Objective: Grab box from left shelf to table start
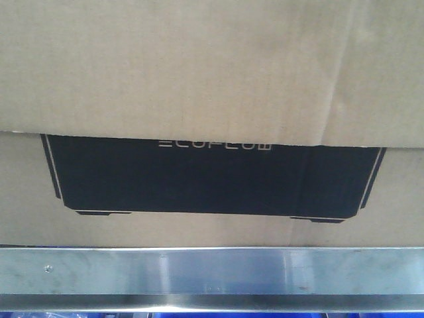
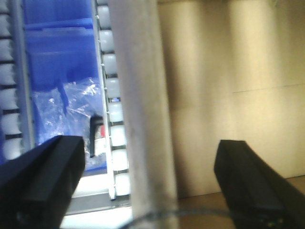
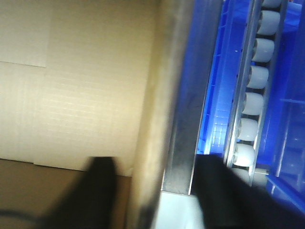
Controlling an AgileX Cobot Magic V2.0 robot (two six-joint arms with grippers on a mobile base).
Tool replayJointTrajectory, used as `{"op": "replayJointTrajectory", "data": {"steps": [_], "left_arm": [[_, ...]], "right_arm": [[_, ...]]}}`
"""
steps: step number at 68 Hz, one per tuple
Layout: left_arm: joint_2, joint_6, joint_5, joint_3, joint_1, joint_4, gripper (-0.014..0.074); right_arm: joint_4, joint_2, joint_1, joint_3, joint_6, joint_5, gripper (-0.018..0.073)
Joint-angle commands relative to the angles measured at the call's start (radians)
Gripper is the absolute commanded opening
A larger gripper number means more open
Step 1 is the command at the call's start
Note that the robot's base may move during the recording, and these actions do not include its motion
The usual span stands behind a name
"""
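The box (image 1: 212,73), brown cardboard with a black ECOFLOW panel, fills the front view and rests on the left shelf (image 1: 212,271), whose shiny metal front edge runs across the bottom. No gripper shows in that view. In the left wrist view my left gripper (image 2: 150,157) is open, its black fingers (image 2: 43,186) wide apart in front of the shelf edge (image 2: 143,109) and the box side (image 2: 228,86). My right gripper (image 3: 155,167) is open too, facing the box (image 3: 71,81) and shelf edge (image 3: 183,119). A strip of the white table (image 3: 176,212) shows below.
Blue plastic bins (image 2: 57,62) and rows of white rollers (image 2: 112,90) lie beside the shelf in the left wrist view, with a clear plastic bag (image 2: 71,105) in one bin. More blue bins (image 3: 286,119) and rollers (image 3: 252,105) show in the right wrist view.
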Motion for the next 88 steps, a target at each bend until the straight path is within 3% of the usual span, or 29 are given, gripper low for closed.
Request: {"op": "replayJointTrajectory", "data": {"steps": [1, 6, 13, 15, 18, 42, 48, 71, 88], "left_arm": [[-0.023, -0.007, -0.038, -0.035, 0.000, 0.009, 0.0281], [-0.023, -0.007, -0.038, -0.035, 0.000, 0.009, 0.0144], [-0.023, -0.007, -0.038, -0.035, 0.000, 0.009, -0.0092], [-0.023, -0.007, -0.038, -0.035, 0.000, 0.009, -0.0116], [-0.023, -0.007, -0.038, -0.035, 0.000, 0.009, -0.0080], [-0.090, -0.018, -0.031, -0.035, 0.000, 0.009, -0.0092], [-0.142, -0.058, -0.031, -0.035, 0.000, 0.015, -0.0092], [-0.343, -0.083, 0.016, -0.031, 0.000, 0.031, -0.0093], [-0.504, -0.085, 0.064, 0.074, 0.000, 0.032, -0.0093]], "right_arm": [[-0.003, -0.024, -0.005, -0.036, -0.001, -0.044, 0.0214], [-0.003, -0.024, -0.005, -0.036, -0.001, -0.044, 0.0048], [-0.003, -0.024, -0.005, -0.036, 0.002, -0.044, 0.0064], [-0.003, -0.024, -0.005, -0.036, 0.002, -0.044, 0.0064], [-0.003, -0.024, -0.005, -0.036, 0.002, -0.039, 0.0064], [-0.003, -0.090, -0.005, -0.038, 0.013, -0.060, 0.0064], [-0.003, -0.133, -0.005, -0.038, 0.015, -0.066, 0.0064], [0.034, -0.308, 0.043, -0.033, 0.017, -0.059, 0.0064], [0.062, -0.388, 0.069, 0.018, 0.017, -0.025, 0.0064]]}}
